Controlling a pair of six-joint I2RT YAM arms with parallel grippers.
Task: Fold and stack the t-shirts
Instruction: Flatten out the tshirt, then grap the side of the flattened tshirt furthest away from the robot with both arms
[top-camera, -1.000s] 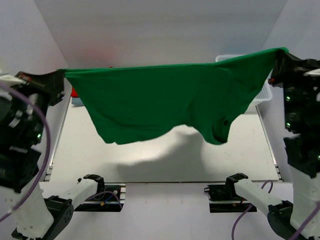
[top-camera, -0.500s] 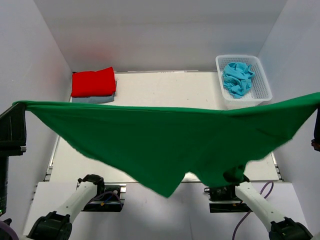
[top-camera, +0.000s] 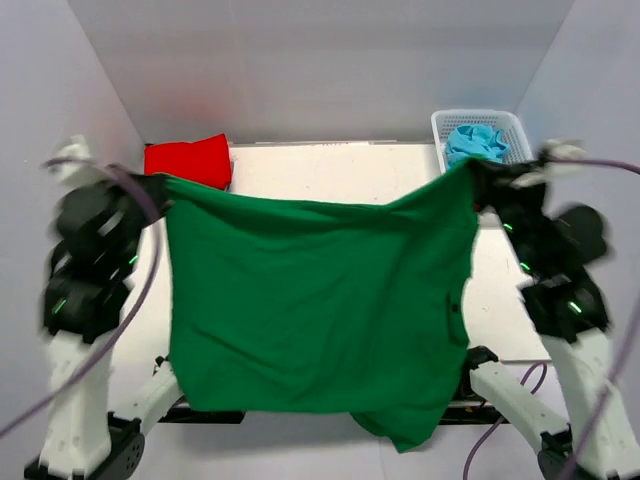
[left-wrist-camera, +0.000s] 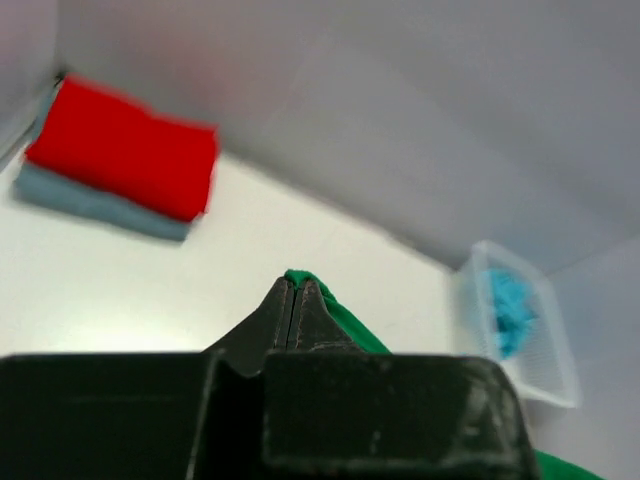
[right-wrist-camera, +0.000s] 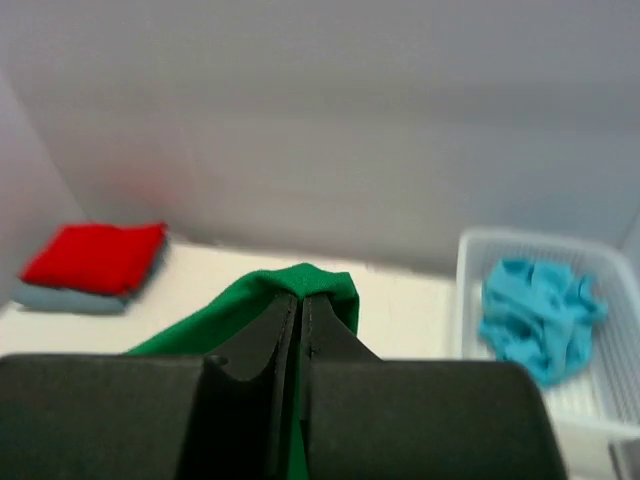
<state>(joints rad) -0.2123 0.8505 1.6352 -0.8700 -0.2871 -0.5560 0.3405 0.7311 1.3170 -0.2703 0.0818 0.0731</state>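
Observation:
A dark green t-shirt (top-camera: 310, 310) hangs spread in the air between both arms, its lower hem down over the table's near edge. My left gripper (top-camera: 160, 186) is shut on its left top corner (left-wrist-camera: 300, 280). My right gripper (top-camera: 472, 170) is shut on its right top corner (right-wrist-camera: 310, 280). A folded red t-shirt (top-camera: 186, 160) lies on a folded pale blue one (left-wrist-camera: 95, 203) at the table's far left. A crumpled turquoise t-shirt lies in the basket.
A white mesh basket (top-camera: 520, 125) stands at the table's far right corner. White walls close in the table (top-camera: 330, 170) on three sides. Both arm bases sit at the near edge, partly behind the hanging cloth.
Both grippers swung the green t-shirt up toward the camera, then back down and closer together. It now hangs lower and flatter, covering the middle of the table.

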